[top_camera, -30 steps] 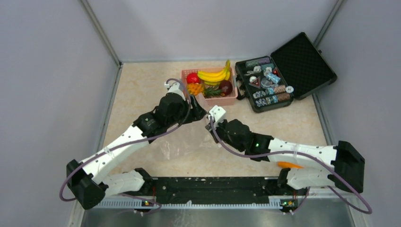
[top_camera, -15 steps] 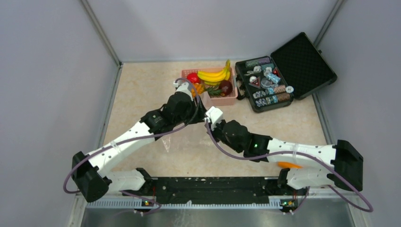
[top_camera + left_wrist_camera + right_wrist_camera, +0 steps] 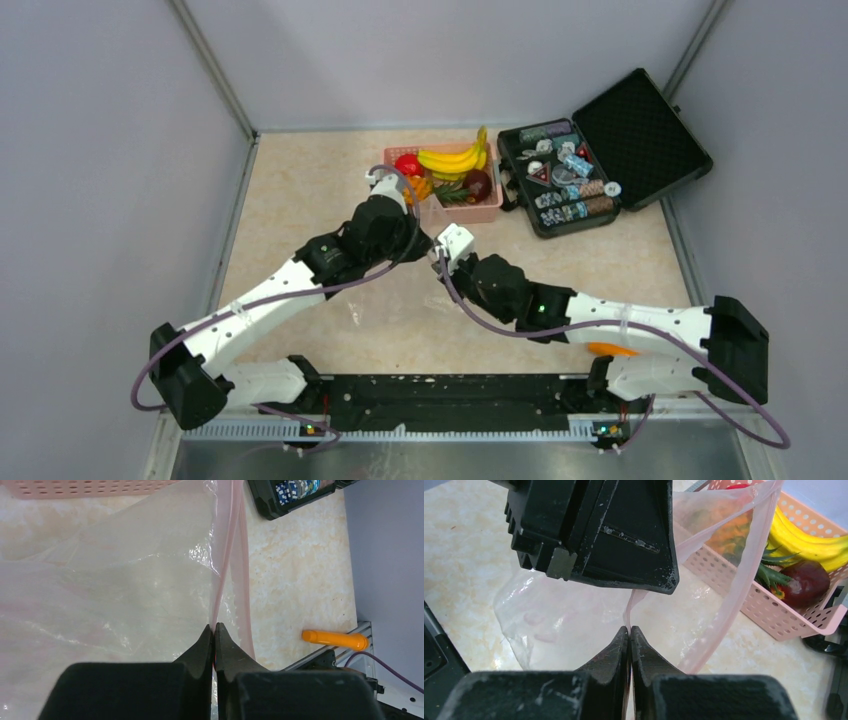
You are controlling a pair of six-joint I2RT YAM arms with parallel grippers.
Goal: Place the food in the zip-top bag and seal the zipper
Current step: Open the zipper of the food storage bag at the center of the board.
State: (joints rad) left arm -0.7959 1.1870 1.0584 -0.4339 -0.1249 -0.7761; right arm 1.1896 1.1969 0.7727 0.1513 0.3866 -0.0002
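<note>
The clear zip-top bag (image 3: 385, 312) hangs from my grippers above the table, its mouth lifted. In the left wrist view the bag (image 3: 125, 590) fills the left side and the pale-pink zipper (image 3: 231, 555) runs up from my left gripper (image 3: 214, 626), which is shut on one strip. My right gripper (image 3: 629, 628) is shut on the same pink strip, just below the left gripper's black body. The food sits in the pink basket (image 3: 480, 211): yellow bananas (image 3: 452, 158), a red fruit (image 3: 406, 165), a pineapple (image 3: 418, 186) and a maroon fruit (image 3: 806, 580).
An open black case (image 3: 600, 150) of small trinkets stands right of the basket. An orange stick (image 3: 335, 638) lies near the right arm's base by the front rail. Grey walls close in the table on three sides.
My left gripper has moved right toward the basket and closed from open onto the zipper strip. The bag's mouth has stayed at about the same height. The right gripper has barely shifted.
</note>
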